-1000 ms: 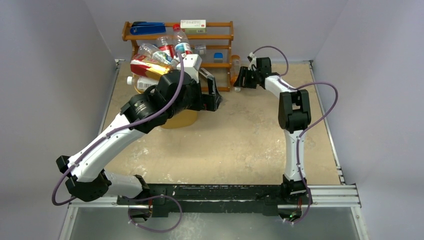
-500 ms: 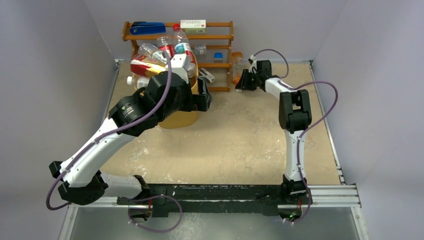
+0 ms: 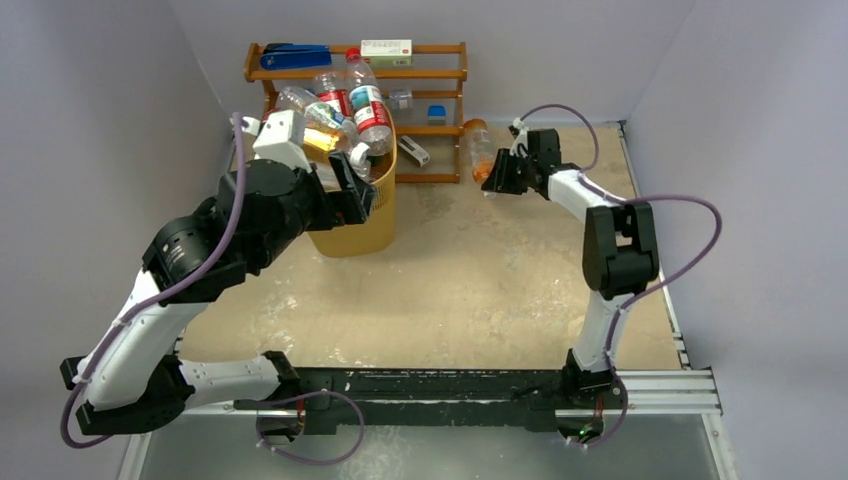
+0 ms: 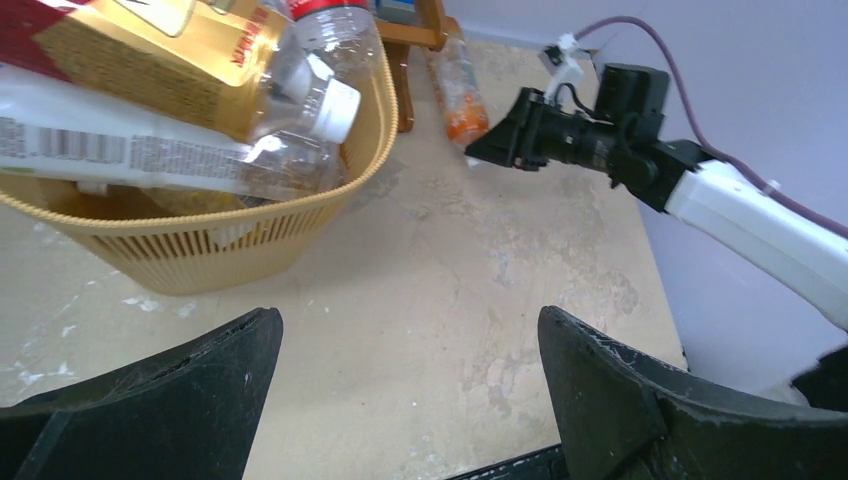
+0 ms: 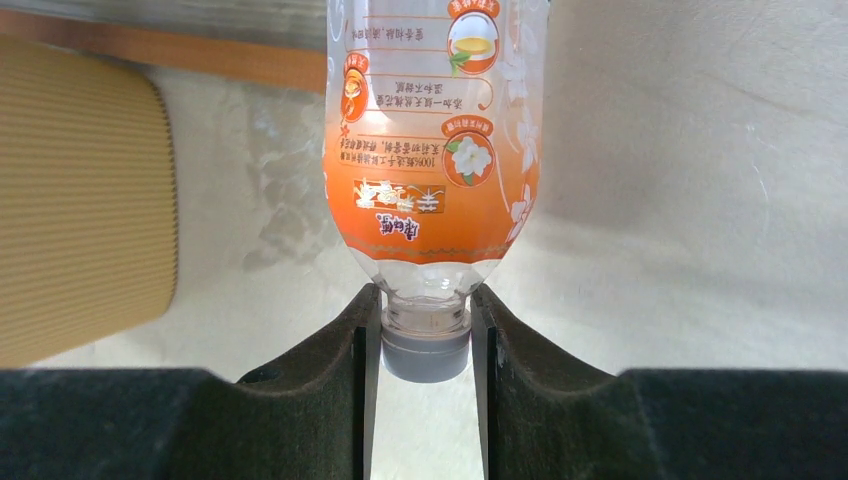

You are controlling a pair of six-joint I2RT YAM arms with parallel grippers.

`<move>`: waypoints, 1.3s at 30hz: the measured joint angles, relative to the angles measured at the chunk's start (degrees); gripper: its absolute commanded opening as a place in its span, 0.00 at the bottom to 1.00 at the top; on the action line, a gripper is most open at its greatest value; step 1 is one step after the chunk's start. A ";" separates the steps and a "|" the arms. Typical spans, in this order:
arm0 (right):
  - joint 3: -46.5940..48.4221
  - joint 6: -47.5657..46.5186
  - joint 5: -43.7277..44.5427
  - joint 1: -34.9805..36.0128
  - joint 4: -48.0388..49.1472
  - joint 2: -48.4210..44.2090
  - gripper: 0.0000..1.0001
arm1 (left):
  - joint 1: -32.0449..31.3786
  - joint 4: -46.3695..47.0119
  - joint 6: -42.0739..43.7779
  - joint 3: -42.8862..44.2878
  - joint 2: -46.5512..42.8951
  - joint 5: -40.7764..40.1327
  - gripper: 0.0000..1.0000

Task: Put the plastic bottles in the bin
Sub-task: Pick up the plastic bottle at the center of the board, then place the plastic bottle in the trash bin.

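The top camera looks down from above and behind both arm bases, far enough back to take in the whole table [image 3: 480,280]. The left wrist camera sits just behind the left gripper [image 4: 405,330] and faces forward and slightly downward between its wide-spread fingers, with the bin [image 4: 200,250] ahead to its left. The right wrist camera looks along the right gripper [image 5: 425,310], very close to the orange bottle [image 5: 432,150] pinched at the neck between its fingers. All three views share that bottle and the bin's wall.
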 measured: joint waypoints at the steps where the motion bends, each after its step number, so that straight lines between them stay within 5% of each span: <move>1: -1.38 -0.02 0.48 0.07 -0.15 -2.19 0.26 | 0.00 -0.59 -0.35 0.02 -0.52 -0.90 0.99; 13: -5.38 -2.10 7.87 2.47 -6.71 -24.92 0.27 | 0.00 -6.75 -5.92 0.22 -5.44 -8.57 0.99; 21: 1.66 -5.99 11.76 6.78 -14.62 -33.64 0.27 | 0.00 -7.87 -8.02 -0.94 -7.67 -8.81 0.99; 29: 12.96 -10.78 12.61 15.80 -20.15 -33.31 0.28 | 0.00 -8.48 -10.21 -4.48 -10.54 -10.27 0.99; 39: 29.24 -16.28 12.35 21.99 -25.24 -21.68 0.29 | 0.00 -9.97 -13.33 -8.72 -13.99 -11.28 1.00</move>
